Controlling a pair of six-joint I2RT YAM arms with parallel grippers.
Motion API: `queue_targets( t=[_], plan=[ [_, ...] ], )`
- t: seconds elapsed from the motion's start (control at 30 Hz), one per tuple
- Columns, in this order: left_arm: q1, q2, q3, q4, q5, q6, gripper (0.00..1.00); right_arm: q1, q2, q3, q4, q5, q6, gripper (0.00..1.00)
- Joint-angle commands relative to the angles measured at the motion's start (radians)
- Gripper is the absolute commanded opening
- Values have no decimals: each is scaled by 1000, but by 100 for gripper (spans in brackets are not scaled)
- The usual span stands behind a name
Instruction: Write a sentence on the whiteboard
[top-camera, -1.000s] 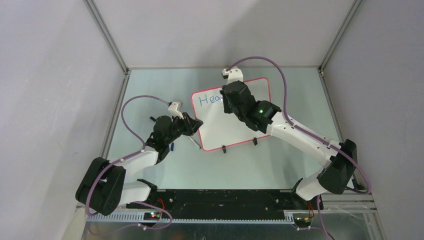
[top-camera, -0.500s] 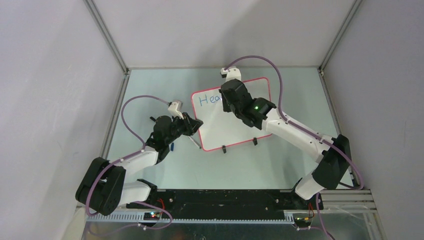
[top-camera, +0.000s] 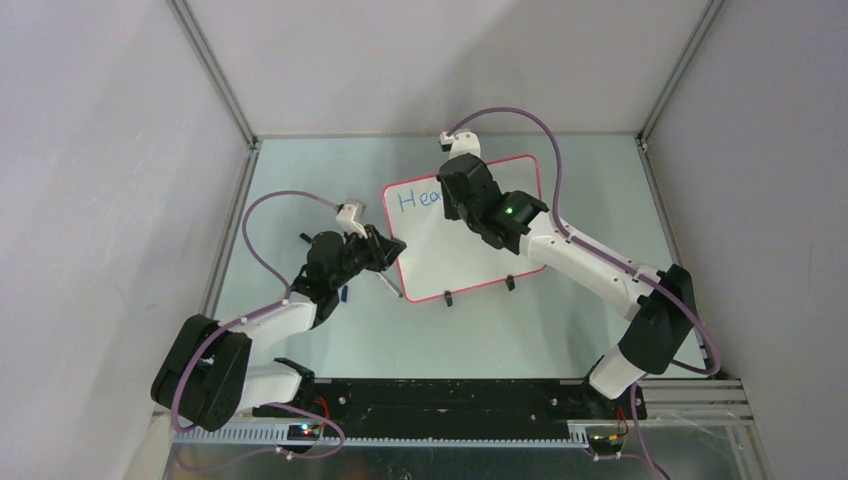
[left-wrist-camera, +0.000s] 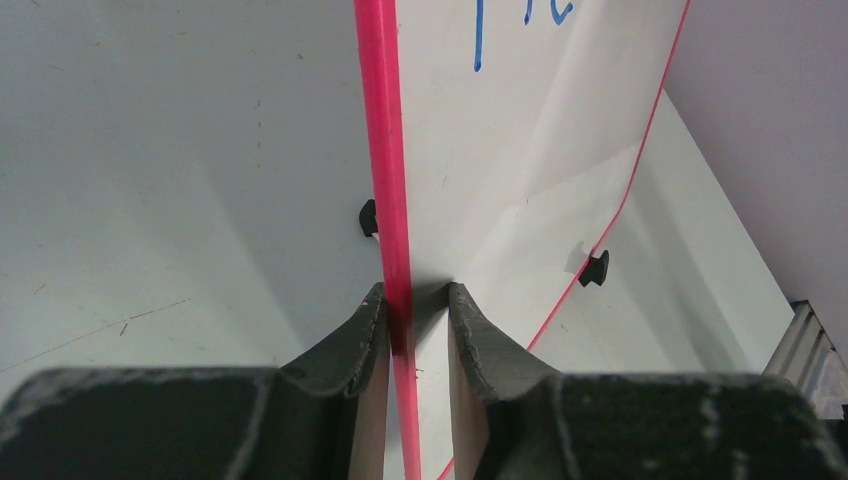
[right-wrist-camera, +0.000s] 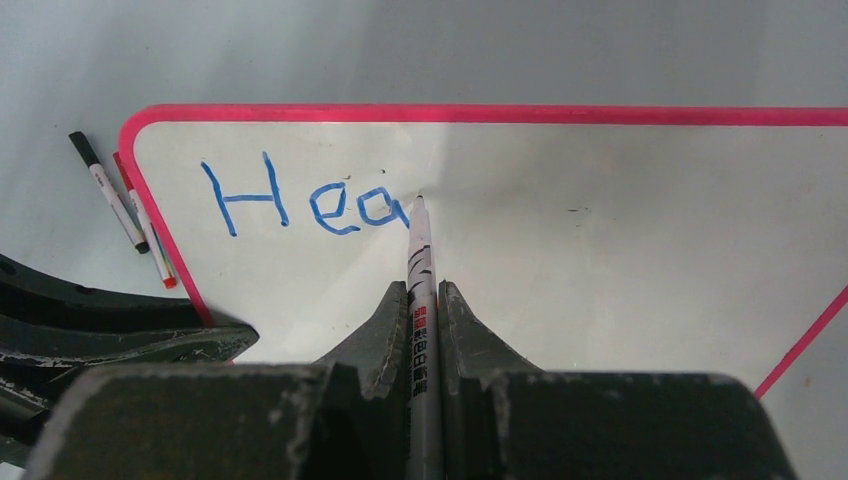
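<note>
The whiteboard (top-camera: 470, 255), white with a thin red frame, stands tilted on the table. Blue lettering reading "Hea" (right-wrist-camera: 300, 200) runs along its upper left and also shows in the top view (top-camera: 418, 198). My left gripper (top-camera: 385, 250) is shut on the whiteboard's left red edge (left-wrist-camera: 385, 150), one finger on each side (left-wrist-camera: 410, 300). Over the board's upper middle, my right gripper (right-wrist-camera: 423, 290) is shut on a slim marker (right-wrist-camera: 420, 250). The marker's tip sits at the board just right of the "a". From above, the right wrist (top-camera: 470, 195) hides the tip.
A black-capped marker (right-wrist-camera: 110, 190) and a red one (right-wrist-camera: 145, 225) lie on the table beside the board's left edge. Two small black feet (top-camera: 447, 298) (top-camera: 509, 283) prop the board's near edge. Enclosure walls and a metal frame (top-camera: 215, 70) surround the table.
The right arm's elbow and base link have swung left and its wrist has crept slightly toward the board's top left. The left arm and the board have not moved.
</note>
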Motion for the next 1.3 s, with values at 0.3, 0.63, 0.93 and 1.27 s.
queue_targets(
  t=[0.3, 0.63, 0.93, 1.27],
  plan=[
    [-9, -12, 31, -32, -53, 63, 19, -13, 18, 54, 11, 20, 18, 0],
    [-11, -10, 33, -32, -50, 64, 19, -20, 39, 65, 3, 13, 23, 0],
    [-12, -14, 32, -33, -52, 65, 19, -20, 38, 63, -10, 6, 23, 0],
    [-14, -18, 32, -35, -53, 65, 19, -13, 33, 52, -27, 1, 20, 0]
  ],
)
